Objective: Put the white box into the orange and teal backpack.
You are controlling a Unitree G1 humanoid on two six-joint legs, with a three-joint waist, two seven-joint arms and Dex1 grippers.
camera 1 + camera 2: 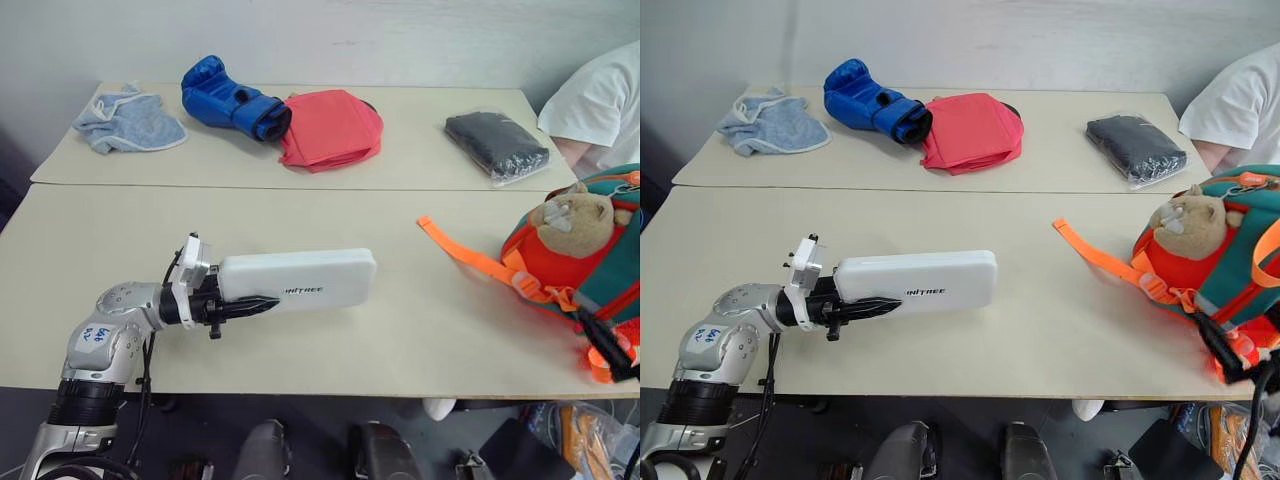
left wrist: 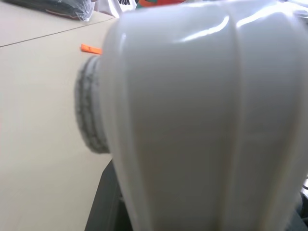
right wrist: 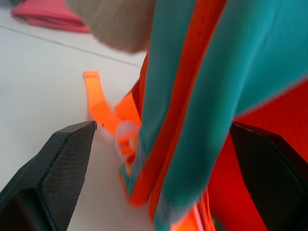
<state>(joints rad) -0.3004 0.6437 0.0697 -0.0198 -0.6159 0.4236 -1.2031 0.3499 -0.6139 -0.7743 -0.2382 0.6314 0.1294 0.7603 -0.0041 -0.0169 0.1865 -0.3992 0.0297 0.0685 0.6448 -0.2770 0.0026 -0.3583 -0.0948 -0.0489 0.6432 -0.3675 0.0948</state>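
Note:
My left gripper [image 1: 255, 297] is shut on one end of the white box [image 1: 300, 280] and holds it lengthwise just above the near table, with its free end toward the right. The box has small dark lettering. The orange and teal backpack [image 1: 590, 270] stands at the table's right edge with a tan plush animal [image 1: 575, 220] on it, and an orange strap [image 1: 460, 250] trails to the left. My right gripper [image 3: 163, 126] is at the backpack's near side. It is open, and a teal and orange band of the backpack [image 3: 202, 96] lies between its spread fingers.
On the far table lie a light blue cloth [image 1: 128, 120], a blue boxing glove [image 1: 230, 100], a folded red cloth [image 1: 330, 128] and a black wrapped packet [image 1: 497, 145]. A person in a white sleeve [image 1: 600, 105] sits at the far right. Bare tabletop [image 1: 400, 330] separates box and backpack.

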